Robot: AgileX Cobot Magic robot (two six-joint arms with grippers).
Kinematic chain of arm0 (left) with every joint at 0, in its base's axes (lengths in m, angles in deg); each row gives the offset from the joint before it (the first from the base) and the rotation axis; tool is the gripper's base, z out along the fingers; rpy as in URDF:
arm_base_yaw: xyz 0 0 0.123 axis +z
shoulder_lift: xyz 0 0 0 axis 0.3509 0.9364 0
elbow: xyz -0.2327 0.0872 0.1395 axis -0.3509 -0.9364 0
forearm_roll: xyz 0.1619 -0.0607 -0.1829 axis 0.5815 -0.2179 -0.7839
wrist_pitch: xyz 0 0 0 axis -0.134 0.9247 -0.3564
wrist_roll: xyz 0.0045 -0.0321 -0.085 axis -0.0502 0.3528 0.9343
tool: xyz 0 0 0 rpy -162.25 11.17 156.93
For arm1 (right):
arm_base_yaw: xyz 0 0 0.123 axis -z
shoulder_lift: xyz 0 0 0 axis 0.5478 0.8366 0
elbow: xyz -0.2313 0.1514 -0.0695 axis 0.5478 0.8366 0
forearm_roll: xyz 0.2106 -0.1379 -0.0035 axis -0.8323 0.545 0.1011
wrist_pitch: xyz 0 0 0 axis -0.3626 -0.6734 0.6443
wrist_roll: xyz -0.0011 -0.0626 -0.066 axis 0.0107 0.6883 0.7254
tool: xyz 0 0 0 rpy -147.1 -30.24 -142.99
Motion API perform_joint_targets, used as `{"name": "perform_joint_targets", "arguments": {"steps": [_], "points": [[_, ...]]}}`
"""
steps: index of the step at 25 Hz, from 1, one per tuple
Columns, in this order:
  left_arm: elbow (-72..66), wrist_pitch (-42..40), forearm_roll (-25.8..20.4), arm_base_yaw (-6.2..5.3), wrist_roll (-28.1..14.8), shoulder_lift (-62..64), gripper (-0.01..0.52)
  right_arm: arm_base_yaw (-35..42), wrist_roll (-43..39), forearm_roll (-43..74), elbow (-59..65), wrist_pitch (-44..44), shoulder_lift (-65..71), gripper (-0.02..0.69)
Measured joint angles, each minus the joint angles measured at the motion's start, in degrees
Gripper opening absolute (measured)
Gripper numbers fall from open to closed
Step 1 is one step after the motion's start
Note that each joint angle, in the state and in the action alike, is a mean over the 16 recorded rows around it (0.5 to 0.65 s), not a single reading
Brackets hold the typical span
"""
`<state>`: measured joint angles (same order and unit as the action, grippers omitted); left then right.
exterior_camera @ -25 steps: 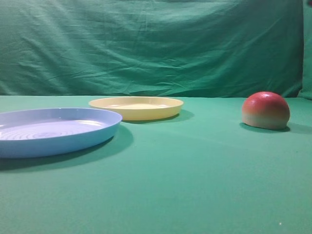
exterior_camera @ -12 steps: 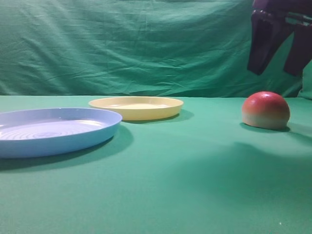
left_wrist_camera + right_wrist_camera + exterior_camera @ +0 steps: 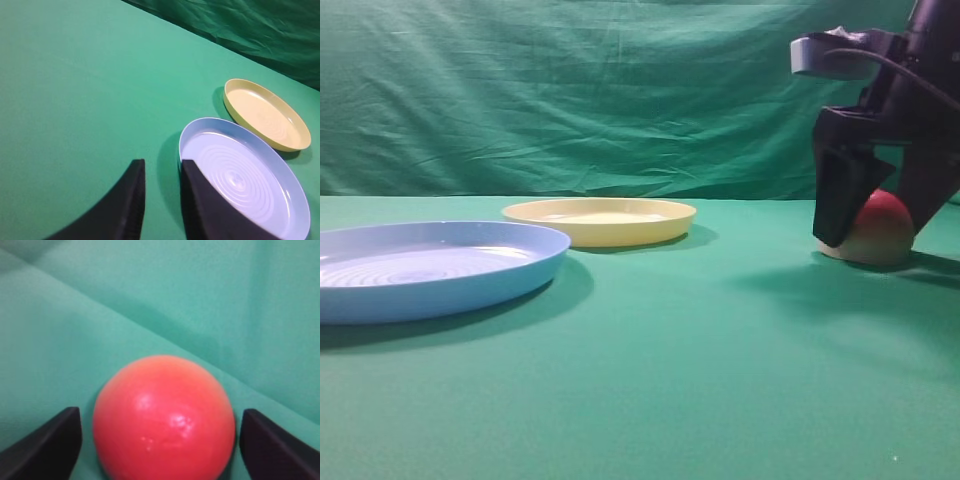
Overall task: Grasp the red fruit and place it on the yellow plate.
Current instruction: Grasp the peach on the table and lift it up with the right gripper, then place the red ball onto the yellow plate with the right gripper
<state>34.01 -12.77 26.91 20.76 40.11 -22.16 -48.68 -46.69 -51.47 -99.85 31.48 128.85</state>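
The red fruit (image 3: 883, 230) sits dome-up on the green cloth at the far right, partly hidden by my right gripper (image 3: 872, 238). That gripper stands open around it, one dark finger on each side. In the right wrist view the glossy fruit (image 3: 164, 417) fills the space between the two fingertips, with a thin gap showing on each side. The yellow plate (image 3: 600, 221) lies empty at the back, left of centre. My left gripper (image 3: 161, 165) hovers by the blue plate's near-left rim, its jaws narrowly apart with nothing between them; it does not show in the exterior view.
A larger light-blue ridged plate (image 3: 430, 265) lies at the front left, close to the yellow plate (image 3: 265, 115); in the left wrist view the blue plate (image 3: 280, 170) is empty. A green cloth backdrop (image 3: 620, 100) hangs behind the table.
My right gripper came down from the top right corner and now straddles the red fruit. The fruit and both plates have not moved.
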Motion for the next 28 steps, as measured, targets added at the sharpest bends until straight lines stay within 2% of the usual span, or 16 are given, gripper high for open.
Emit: {"name": "perform_joint_targets", "arguments": {"steps": [7, 14, 18, 28], "points": [[0.0, 0.0, 0.0, 0.0, 0.0, 0.0, 0.157, -4.9, 0.5, -1.0, -11.0, 0.3, 2.5, 0.212], [0.0, 0.0, 0.0, 0.0, 0.0, 0.0, 0.157, -12.3, 1.6, -1.8, -25.1, 1.1, 10.9, 0.214], [0.0, 0.0, 0.0, 0.0, 0.0, 0.0, 0.157, -15.3, 2.1, -1.9, -31.1, 1.3, 16.7, 0.278], [0.0, 0.0, 0.0, 0.0, 0.0, 0.0, 0.157, -17.1, 2.2, 0.6, -37.4, -1.6, 22.5, 0.549]]}}
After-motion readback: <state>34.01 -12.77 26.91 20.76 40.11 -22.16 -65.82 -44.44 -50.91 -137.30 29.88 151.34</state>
